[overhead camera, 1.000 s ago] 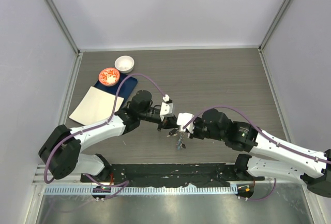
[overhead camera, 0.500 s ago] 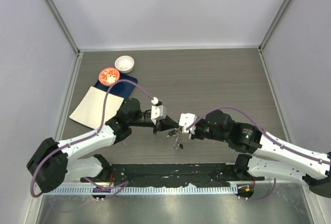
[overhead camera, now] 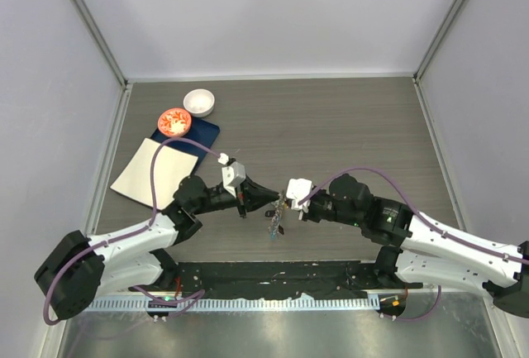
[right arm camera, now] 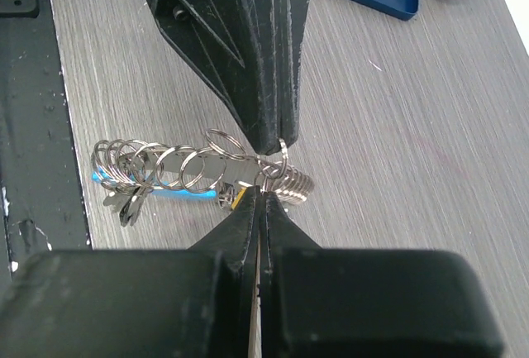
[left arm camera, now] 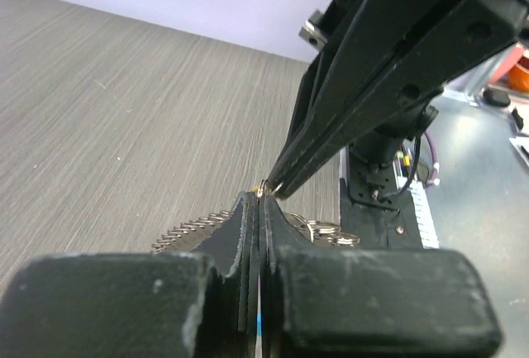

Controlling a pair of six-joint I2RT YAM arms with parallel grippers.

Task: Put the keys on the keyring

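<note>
Keyring (right arm camera: pixel 198 178) is pinched by clenched left claw (right arm camera: pixel 277 145) and clenched right claw (right arm camera: pixel 259 201); keys (right arm camera: pixel 124 202) could be dropped onto bench (right arm camera: pixel 413 126) if either thin grip slips.

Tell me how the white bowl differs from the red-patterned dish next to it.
The white bowl is plain white; the red-patterned dish is red with pale markings. The bowl stands on bare table, farther from the arms; the dish sits nearer, at the far edge of the dark blue board. Both are round and similar in size.
</note>
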